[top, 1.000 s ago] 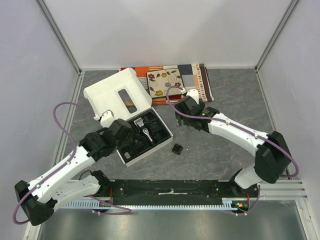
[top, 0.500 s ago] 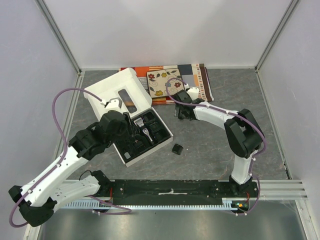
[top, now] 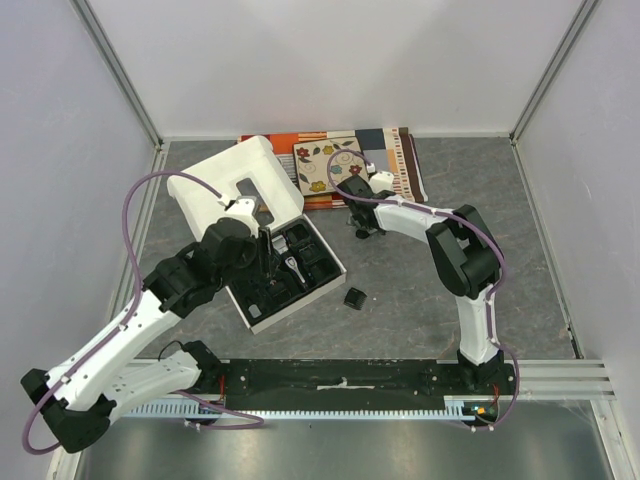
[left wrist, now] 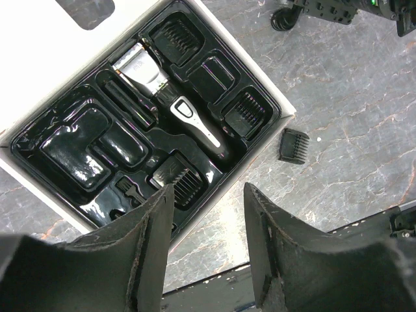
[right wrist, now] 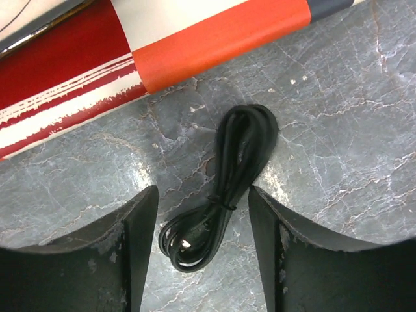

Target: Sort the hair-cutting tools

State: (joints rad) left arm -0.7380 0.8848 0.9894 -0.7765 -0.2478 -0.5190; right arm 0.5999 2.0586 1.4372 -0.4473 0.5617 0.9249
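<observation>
The black-and-silver hair clipper (left wrist: 170, 106) lies in the black moulded tray (left wrist: 78, 153) of the open white box (top: 325, 282), with several comb guards in pockets around it. One loose black comb guard (top: 353, 297) lies on the table right of the box; it also shows in the left wrist view (left wrist: 294, 145). My left gripper (top: 264, 255) hangs open and empty above the tray's near edge (left wrist: 208, 195). My right gripper (top: 362, 228) is open, its fingers on either side of the coiled black cord (right wrist: 227, 172), just above it (right wrist: 203, 195).
The box's white lid (top: 225, 185) leans open behind the tray. A flowered tile (top: 330, 163) lies on a striped red, orange and white mat (top: 400, 160) at the back; the mat's edge (right wrist: 195, 39) is just beyond the cord. White walls enclose the table.
My right gripper has moved left and back toward the mat edge, the arm folding in, and now sits over the cord. My left gripper has shifted up and right over the tray.
</observation>
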